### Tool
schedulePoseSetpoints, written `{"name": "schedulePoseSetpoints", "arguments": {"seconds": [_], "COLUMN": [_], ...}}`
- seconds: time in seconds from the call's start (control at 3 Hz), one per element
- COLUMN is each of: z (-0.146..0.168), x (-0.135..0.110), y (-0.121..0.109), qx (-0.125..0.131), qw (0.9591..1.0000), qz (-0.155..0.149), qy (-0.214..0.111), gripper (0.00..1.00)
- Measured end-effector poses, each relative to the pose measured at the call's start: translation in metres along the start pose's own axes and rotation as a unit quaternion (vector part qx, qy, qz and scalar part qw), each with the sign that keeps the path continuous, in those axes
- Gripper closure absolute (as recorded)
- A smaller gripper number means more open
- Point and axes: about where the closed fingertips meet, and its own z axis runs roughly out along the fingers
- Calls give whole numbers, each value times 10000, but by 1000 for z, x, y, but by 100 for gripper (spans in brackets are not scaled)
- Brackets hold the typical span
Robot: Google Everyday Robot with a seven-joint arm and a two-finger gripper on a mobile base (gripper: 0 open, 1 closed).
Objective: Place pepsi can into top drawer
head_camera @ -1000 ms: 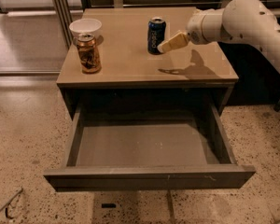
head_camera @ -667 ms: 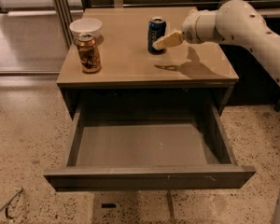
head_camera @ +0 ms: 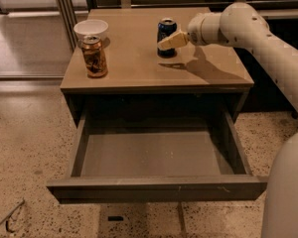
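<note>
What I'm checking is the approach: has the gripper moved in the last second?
Yes. The gripper has shifted left, from right of the pepsi can to across its lower front.

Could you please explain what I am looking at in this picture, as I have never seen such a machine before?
This is a single camera view looking down at a brown cabinet from the front; where the camera is mounted is not known. The white jointed arm reaching in from the right belongs to a mobile robot. At its end is a beige two-finger tool, right at the small dark blue soda can with a silver top on the cabinet's top. It is open and not gripping the can. Also on top are a brown-and-gold patterned can and a white bowl behind it. Below, the wide grey-brown top drawer is pulled open.
</note>
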Motion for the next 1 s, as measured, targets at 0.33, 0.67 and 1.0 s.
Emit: {"name": "schedulePoseSetpoints", "arguments": {"seconds": [0.33, 0.67, 1.0], "z": [12, 20, 23], "x": [-4, -9, -18], "y": [-1, -2, 3], "qx": [-105, -210, -426], "qw": [9999, 9997, 9986], "qz": [-30, -87, -181], "qy": [51, 120, 270], "gripper": [0, 0, 0]}}
